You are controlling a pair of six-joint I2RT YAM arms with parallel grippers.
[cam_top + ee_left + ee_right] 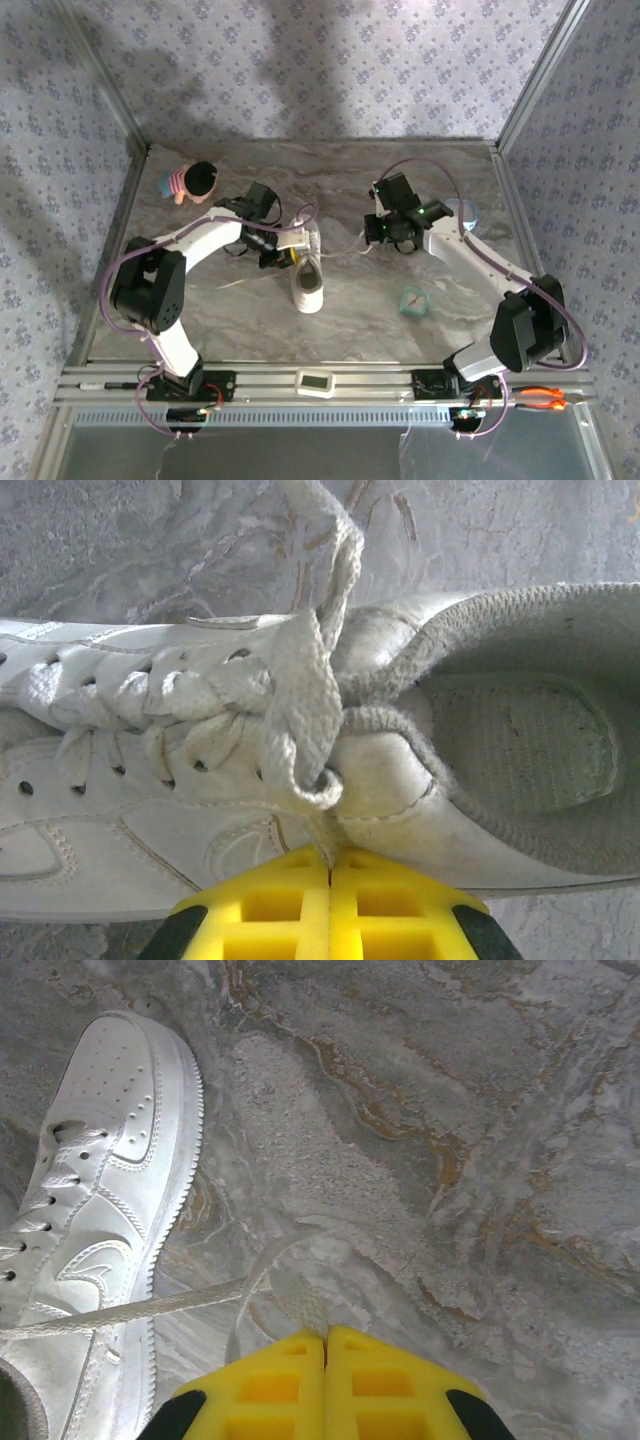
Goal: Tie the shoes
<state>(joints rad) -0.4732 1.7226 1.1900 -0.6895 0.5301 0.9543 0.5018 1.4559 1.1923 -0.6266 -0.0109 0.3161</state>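
We are viewing a white low-top sneaker sitting sole-down near the middle of the marble-patterned tabletop, with its rounded toe pointing away from the arm bases. The left gripper is pressing its yellow jaws together on the flat woven lace beside the ribbed grey collar. The right gripper, standing apart to the right, is pinching the lace's other end, which is running slack across the stone. We are noting smooth stitched leather and a perforated toe box. Patterned walls are closing three sides. A striped doll is occupying the far left corner and a small teal object is lying right of the sneaker, with the sneaker between them.
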